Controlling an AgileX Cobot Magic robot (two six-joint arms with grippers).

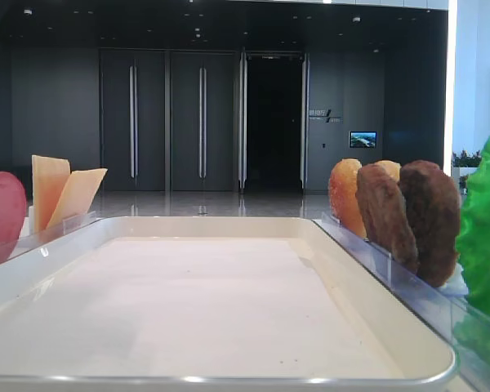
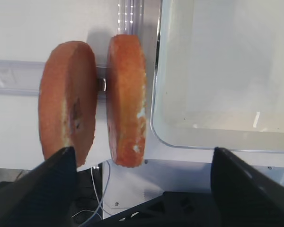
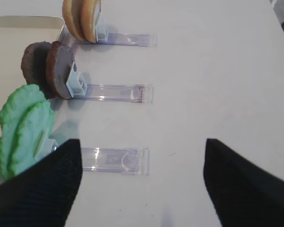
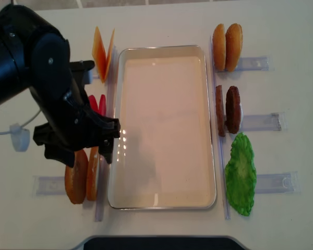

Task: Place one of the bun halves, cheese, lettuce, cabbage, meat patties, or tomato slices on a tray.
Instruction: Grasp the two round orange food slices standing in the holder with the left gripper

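Observation:
The white tray (image 4: 161,48) lies mid-table with nothing in it. My left gripper (image 2: 142,189) is open above two bun halves (image 2: 127,99) that stand on edge in a clear rack left of the tray (image 2: 157,118); nothing is between its fingers. Tomato slices (image 4: 98,104) and cheese (image 4: 99,52) stand further back on that side. My right gripper (image 3: 142,179) is open over bare table beside the lettuce (image 3: 23,127). Two meat patties (image 3: 57,68) and more bun halves (image 3: 83,19) follow in racks. I cannot tell any cabbage apart.
Clear plastic racks (image 3: 116,161) stick out from both long sides of the tray. The left arm (image 4: 41,78) covers part of the left racks. A white cable with a plug (image 4: 18,136) lies at the far left. The table edge runs in front of the left gripper.

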